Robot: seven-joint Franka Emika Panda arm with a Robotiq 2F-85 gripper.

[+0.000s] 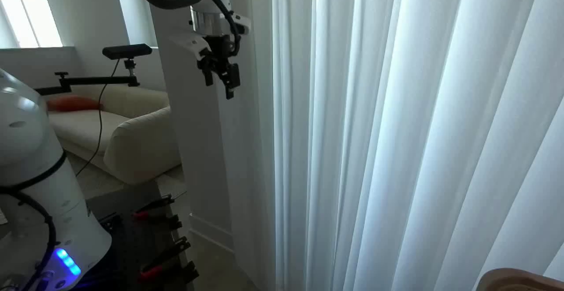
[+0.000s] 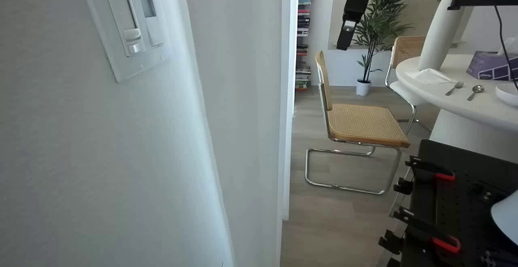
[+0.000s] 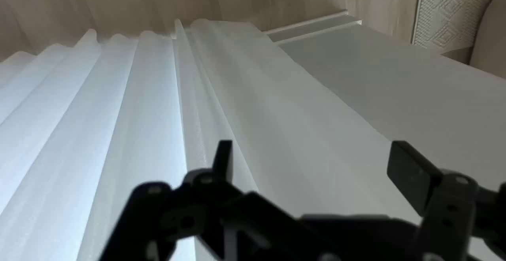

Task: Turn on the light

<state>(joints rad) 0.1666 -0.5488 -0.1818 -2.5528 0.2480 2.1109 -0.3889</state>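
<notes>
A white wall switch plate (image 2: 139,70) is at the upper left in an exterior view. It carries a slider switch (image 2: 130,34) with a small button below it, and a second switch (image 2: 154,30) beside it. Neither the plate nor any lamp shows in the wrist view. My gripper (image 1: 221,80) hangs fingers down in front of the wall and curtain. One of its black fingers (image 2: 347,34) shows at the top in an exterior view, apart from the plate. In the wrist view my gripper (image 3: 310,154) has its fingers wide apart with nothing between them.
A long white curtain (image 1: 396,132) hangs beside the wall and fills much of the wrist view (image 3: 134,114). A cane chair (image 2: 364,123) and a round white table (image 2: 477,107) stand beyond. A cream sofa (image 1: 145,143) and a camera on a bracket (image 1: 127,51) are behind.
</notes>
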